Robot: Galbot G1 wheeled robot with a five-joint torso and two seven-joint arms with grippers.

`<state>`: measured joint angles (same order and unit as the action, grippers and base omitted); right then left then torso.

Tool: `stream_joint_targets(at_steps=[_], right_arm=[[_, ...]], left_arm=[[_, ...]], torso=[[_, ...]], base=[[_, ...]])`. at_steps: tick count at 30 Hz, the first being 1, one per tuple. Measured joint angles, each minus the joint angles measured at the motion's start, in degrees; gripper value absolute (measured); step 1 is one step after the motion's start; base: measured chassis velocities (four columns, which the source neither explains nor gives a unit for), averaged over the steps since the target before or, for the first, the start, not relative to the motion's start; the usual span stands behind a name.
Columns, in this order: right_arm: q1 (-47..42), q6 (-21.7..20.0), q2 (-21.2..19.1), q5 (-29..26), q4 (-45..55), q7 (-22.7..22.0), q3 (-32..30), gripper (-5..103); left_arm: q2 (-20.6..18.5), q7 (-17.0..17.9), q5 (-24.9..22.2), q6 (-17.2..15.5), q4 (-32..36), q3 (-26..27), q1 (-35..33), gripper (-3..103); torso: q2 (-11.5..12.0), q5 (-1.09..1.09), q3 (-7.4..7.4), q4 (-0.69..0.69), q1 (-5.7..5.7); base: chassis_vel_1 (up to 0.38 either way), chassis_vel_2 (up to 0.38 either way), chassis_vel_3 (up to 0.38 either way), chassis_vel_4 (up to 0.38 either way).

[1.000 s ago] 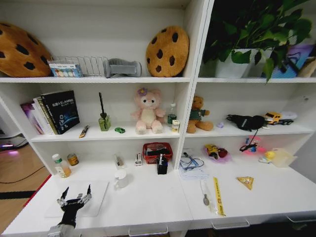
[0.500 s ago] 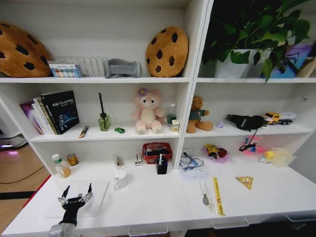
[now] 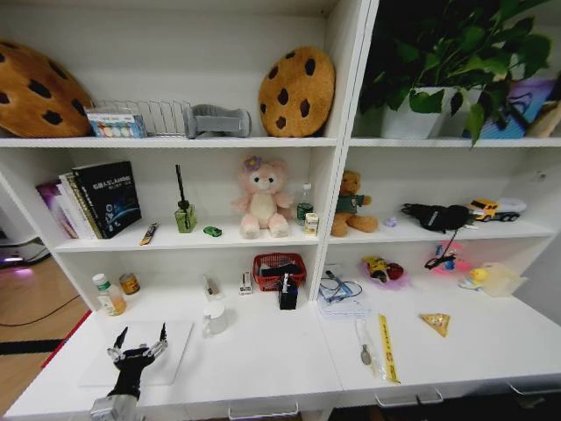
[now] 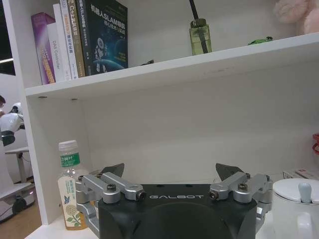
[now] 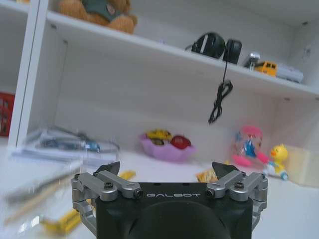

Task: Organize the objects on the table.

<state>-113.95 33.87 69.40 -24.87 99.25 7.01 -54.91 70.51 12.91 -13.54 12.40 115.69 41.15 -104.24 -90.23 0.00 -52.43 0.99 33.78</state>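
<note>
The left pincer (image 3: pixel 140 344) stands spread and empty at the near left of the white tabletop (image 3: pixel 263 360), over a flat pale slim board (image 3: pixel 171 351). In the head view, the tabletop also carries one white mug (image 3: pixel 214 319), one clear bottle (image 3: pixel 109 294) with a white cap, one small tin (image 3: pixel 130 283), and one red mesh basket (image 3: pixel 280 270) holding dark items. One tiny green toy car (image 3: pixel 212 231) sits on the shelf above, beside one pink plush (image 3: pixel 261 198). Two round cookie cushions (image 3: pixel 296 91) lie on the top shelf.

From the left wrist, the left pincer's two dark fingertips (image 4: pixel 112 170) are wide apart; the bottle (image 4: pixel 71 191) is just beside it and the mug (image 4: pixel 297 199) opposite.

From the right wrist, the right pincer (image 5: pixel 167 170) is likewise spread, empty, above the tabletop, facing one purple bowl (image 5: pixel 167 147) holding toys.
</note>
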Motion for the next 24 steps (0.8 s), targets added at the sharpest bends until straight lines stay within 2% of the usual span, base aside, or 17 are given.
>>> stream_joint_targets(at_steps=[4,8,9,12,19,24], right_arm=[[-3.4,-3.6,-0.7,-3.7,8.7,1.7,-3.5,100],[-3.9,-5.9,-1.0,-5.4,11.7,1.7,-5.3,100],[-4.1,-7.9,-1.8,-6.7,13.1,1.7,-6.7,100],[-3.5,-9.6,-3.7,-8.0,13.4,1.7,-9.0,101],[-2.3,-10.1,-4.2,-9.2,15.3,2.9,-13.3,94],[-2.4,-10.8,-2.7,-9.6,16.9,1.9,-13.7,96]], left_arm=[[1.1,-0.3,0.6,0.3,-0.1,0.0,-0.3,100],[1.2,-0.4,0.6,0.3,-0.1,0.0,-0.2,100],[1.1,-0.4,0.6,0.3,-0.1,0.0,-0.1,100],[1.0,-0.1,0.6,0.1,-0.1,0.0,0.2,100],[1.0,0.0,0.6,-0.1,-0.1,-0.1,0.3,100],[1.0,0.0,0.6,-0.2,-0.2,-0.2,0.4,100]], torso=[[0.0,-0.01,0.00,0.03,0.00],[0.0,0.00,0.00,0.02,0.00],[0.0,-0.01,0.00,0.02,0.00],[0.0,0.00,0.00,0.01,0.00],[0.0,-0.01,0.00,0.01,0.00],[0.0,-0.01,0.00,0.02,0.00]], base=[[0.000,0.000,0.000,0.000],[0.000,0.000,0.000,0.000],[0.000,0.000,0.000,0.000],[0.000,0.000,0.000,0.000],[0.000,0.000,0.000,0.000],[0.000,0.000,0.000,0.000]])
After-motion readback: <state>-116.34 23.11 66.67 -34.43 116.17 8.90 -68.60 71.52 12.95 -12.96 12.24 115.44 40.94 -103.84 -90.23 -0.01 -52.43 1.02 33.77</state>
